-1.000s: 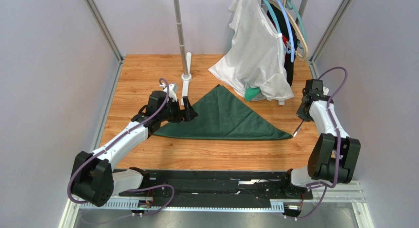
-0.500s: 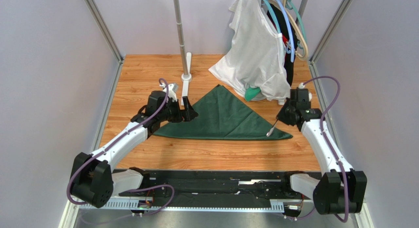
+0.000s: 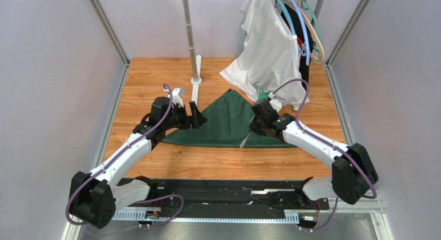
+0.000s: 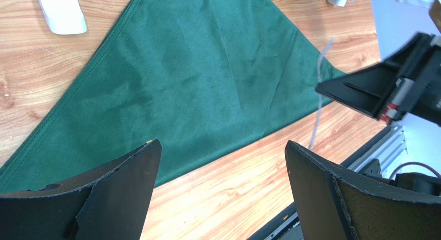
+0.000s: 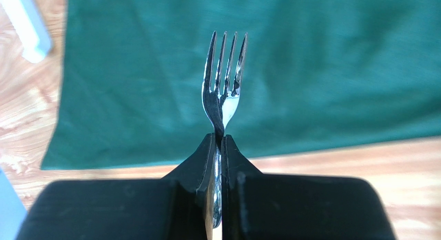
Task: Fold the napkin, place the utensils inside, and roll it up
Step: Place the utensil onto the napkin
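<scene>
The napkin point(image 3: 228, 123) is matt soft cloth, the fork point(image 5: 223, 90) glossy metal, the table point(image 3: 155, 79) smooth wood-grain.

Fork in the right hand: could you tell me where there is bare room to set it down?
The middle of the napkin, between the left hand and the fork, is bare. So is the table strip between its near edge and the arm bases. Crowded: far right, under the white garment.

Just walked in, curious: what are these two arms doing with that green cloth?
The dark green napkin lies folded into a triangle on the wooden table. The right end effector is shut on a silver fork, holding it over the napkin's near edge. The left end effector hovers open over the napkin's left side, holding nothing.
</scene>
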Controlling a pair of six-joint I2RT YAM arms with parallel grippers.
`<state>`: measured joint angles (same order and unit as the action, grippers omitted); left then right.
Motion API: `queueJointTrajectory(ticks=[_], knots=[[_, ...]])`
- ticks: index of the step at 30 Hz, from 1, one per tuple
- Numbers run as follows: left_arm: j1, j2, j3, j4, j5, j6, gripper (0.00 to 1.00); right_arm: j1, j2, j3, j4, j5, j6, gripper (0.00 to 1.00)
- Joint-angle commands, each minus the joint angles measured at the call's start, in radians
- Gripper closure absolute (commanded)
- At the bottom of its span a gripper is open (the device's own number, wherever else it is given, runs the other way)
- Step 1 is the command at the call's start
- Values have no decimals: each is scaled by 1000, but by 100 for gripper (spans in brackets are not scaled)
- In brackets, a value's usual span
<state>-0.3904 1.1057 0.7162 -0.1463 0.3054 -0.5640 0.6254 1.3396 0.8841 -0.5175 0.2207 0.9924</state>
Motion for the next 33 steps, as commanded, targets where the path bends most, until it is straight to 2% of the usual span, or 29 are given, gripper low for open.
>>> queueJointTrajectory(ticks=[1,7,18,23,26,33], knots=[[5,-63,-18,-16,5,-8,1,43,64,93,50,57,95,100],[5,-102,-34,-27,-9,-11,1,138,68,82,67,226,302,100],[5,-145,-44,-44,4,-19,1,201,262,153,-48,206,737,100],[5,-155,-50,-27,37,-28,1,217,320,205,-93,198,836,100],[5,-162,-61,-13,52,-34,1,244,345,265,-205,230,896,100],[5,-191,-86,30,98,-60,1,287,363,245,-279,201,1057,100]])
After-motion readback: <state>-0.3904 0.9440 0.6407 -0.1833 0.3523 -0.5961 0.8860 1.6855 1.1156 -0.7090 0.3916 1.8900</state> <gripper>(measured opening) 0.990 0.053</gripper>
